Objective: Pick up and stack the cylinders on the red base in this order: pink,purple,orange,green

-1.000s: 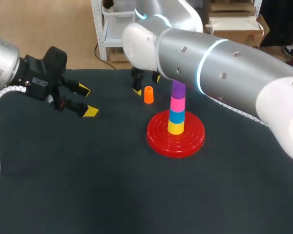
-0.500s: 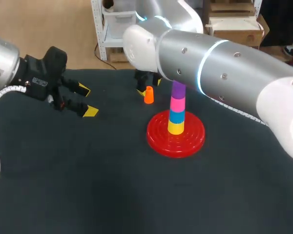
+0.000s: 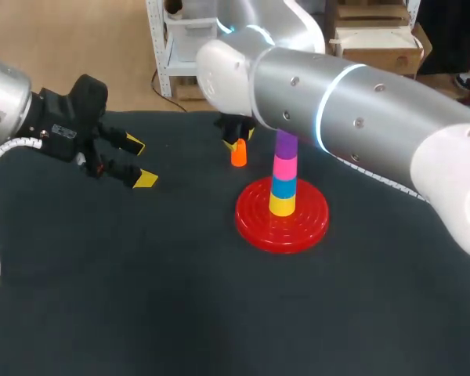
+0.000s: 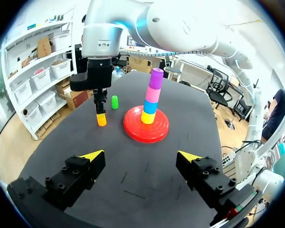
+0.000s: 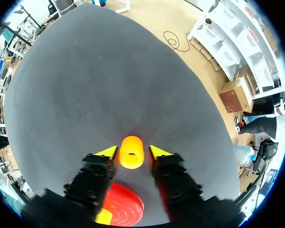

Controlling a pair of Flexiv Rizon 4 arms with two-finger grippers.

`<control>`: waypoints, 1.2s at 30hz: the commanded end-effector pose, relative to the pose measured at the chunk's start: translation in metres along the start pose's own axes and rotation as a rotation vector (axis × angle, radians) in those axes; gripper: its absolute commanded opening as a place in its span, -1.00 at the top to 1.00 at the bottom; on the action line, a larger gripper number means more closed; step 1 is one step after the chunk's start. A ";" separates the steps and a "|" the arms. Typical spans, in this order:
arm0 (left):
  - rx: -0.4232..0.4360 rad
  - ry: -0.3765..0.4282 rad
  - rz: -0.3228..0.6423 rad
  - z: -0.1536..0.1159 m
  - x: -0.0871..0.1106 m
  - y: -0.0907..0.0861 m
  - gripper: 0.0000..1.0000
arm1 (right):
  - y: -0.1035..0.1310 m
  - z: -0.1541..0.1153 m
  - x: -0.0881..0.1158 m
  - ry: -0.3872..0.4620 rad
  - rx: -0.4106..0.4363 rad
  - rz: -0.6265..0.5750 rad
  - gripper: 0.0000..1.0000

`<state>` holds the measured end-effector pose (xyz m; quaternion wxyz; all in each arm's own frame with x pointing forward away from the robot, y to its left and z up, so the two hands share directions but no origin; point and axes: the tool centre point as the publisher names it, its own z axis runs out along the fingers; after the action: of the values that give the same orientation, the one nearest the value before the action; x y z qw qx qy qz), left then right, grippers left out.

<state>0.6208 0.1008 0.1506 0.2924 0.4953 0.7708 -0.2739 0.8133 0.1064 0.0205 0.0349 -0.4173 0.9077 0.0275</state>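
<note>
Right pincer (image 3: 236,141), head view: hung directly over the orange cylinder (image 3: 239,156), which stood on the worktop (image 3: 141,298) near the red base (image 3: 254,227). Purple cylinder (image 3: 287,143) sat on top of the pink cylinder (image 3: 285,166) in the stack. Well apart, my left pincer (image 3: 139,162) was spread.

Left wrist view: left fingers wide, nothing between them. Green cylinder (image 4: 114,102) stood near the orange one.

Right wrist view: fingers straddled the orange cylinder, closing, with slim gaps on both sides.

Orange cylinder (image 3: 238,155) stands upright near the red base (image 3: 258,225); purple cylinder (image 3: 287,144) tops the base's stack (image 3: 283,188).
</note>
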 end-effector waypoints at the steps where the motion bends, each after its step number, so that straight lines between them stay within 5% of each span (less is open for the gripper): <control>1: 0.000 0.000 0.001 0.001 0.000 0.001 -1.00 | -0.004 0.001 -0.009 0.322 -0.004 -0.001 1.00; 9: 0.000 0.000 0.001 0.001 0.000 0.001 -1.00 | -0.004 -0.011 -0.007 0.311 0.010 0.002 1.00; 21: 0.000 0.000 0.001 0.001 0.000 0.001 -1.00 | 0.007 -0.106 -0.008 0.169 0.045 -0.043 1.00; 36: 0.000 0.000 0.001 0.001 0.000 0.001 -1.00 | 0.038 -0.204 0.057 -0.015 0.112 -0.116 1.00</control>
<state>0.6208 0.1008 0.1506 0.2924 0.4953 0.7708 -0.2739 0.7671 0.0887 0.2065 0.0109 -0.4650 0.8843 -0.0397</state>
